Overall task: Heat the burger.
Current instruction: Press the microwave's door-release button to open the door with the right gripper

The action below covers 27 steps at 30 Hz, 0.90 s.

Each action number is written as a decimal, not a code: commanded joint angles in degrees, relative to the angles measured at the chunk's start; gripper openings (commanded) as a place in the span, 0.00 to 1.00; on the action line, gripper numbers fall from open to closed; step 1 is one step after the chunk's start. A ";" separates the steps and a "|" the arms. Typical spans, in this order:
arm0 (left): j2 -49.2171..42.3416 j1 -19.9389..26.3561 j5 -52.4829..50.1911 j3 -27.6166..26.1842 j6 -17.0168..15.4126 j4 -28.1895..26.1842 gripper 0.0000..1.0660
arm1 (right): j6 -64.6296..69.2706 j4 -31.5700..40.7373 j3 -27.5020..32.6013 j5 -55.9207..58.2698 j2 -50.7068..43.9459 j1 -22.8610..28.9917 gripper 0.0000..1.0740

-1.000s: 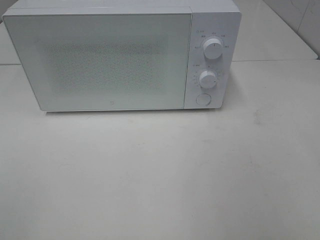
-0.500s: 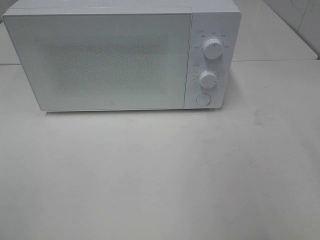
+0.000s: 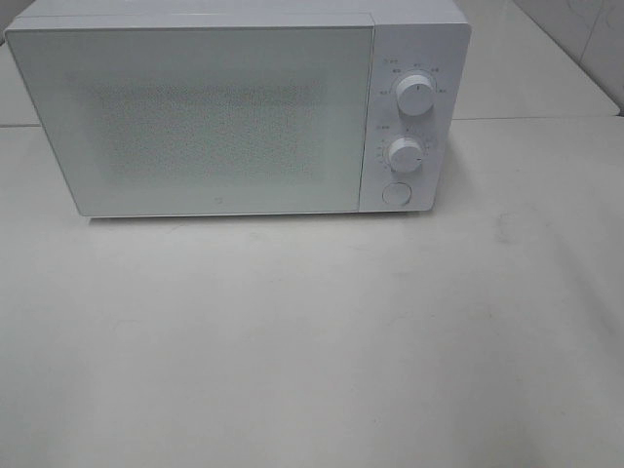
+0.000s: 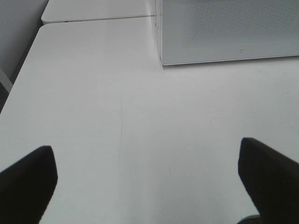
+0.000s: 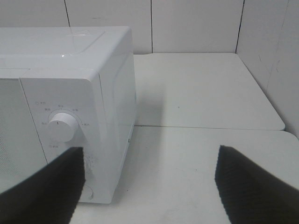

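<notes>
The burger is out of view in every frame. A white microwave stands at the back of the table with its door shut. Two round knobs and a round button sit on its right panel. Neither arm shows in the exterior high view. My left gripper is open over bare tabletop, with the microwave's lower front corner ahead of it. Open too is my right gripper, empty, beside the microwave's control panel, one dark finger overlapping that panel in the picture.
The white table spreads in front of the microwave. A seam joins it to a second table behind. A tiled wall rises at the back and right. The table's left edge drops off near the left gripper.
</notes>
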 commanded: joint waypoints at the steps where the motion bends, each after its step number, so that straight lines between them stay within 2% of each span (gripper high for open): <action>1: -0.97 0.11 -0.74 0.17 -0.23 -0.11 0.92 | -0.92 1.83 1.15 -6.36 4.07 -0.34 0.70; 2: -0.97 0.11 -0.74 0.17 -0.23 -0.11 0.92 | -0.92 1.83 1.15 -6.36 4.07 -0.34 0.70; 4: -0.97 0.11 -0.74 0.17 -0.23 -0.11 0.92 | -3.55 5.67 2.58 -13.06 10.08 -0.29 0.70; 7: -0.97 0.11 -0.74 0.17 -0.23 -0.11 0.92 | -3.78 6.30 2.98 -15.07 11.29 -0.29 0.70; 12: -0.97 0.11 -0.74 0.17 -0.23 -0.11 0.92 | -4.70 11.80 6.07 -28.13 19.94 -0.06 0.70; 14: -0.97 0.11 -0.74 0.17 -0.23 -0.11 0.92 | -5.04 13.01 6.25 -28.88 20.91 0.57 0.70; 17: -0.97 0.11 -0.74 0.17 -0.23 -0.11 0.92 | -8.48 16.21 6.65 -32.37 23.95 3.61 0.70; 18: -0.97 0.11 -0.74 0.17 -0.23 -0.11 0.92 | -10.66 18.74 6.65 -34.26 26.13 6.02 0.70; 21: -0.97 0.11 -0.74 0.17 -0.23 -0.11 0.92 | -11.52 20.40 6.65 -35.47 27.44 7.51 0.70; 23: -0.97 0.11 -0.74 0.17 -0.23 -0.11 0.92 | -14.73 26.99 6.65 -42.40 32.54 13.81 0.70; 24: -0.97 0.11 -0.74 0.17 -0.23 -0.11 0.92 | -14.73 26.99 6.65 -42.40 32.54 13.81 0.70; 25: -0.97 0.11 -0.74 0.17 -0.23 -0.11 0.92 | -15.24 28.59 6.65 -43.60 33.63 15.24 0.70; 26: -0.97 0.11 -0.74 0.17 -0.23 -0.11 0.92 | -15.99 32.26 6.65 -46.41 36.15 18.79 0.70; 27: -0.97 0.11 -0.74 0.17 -0.23 -0.11 0.92 | -15.99 32.26 6.65 -46.41 36.15 18.79 0.70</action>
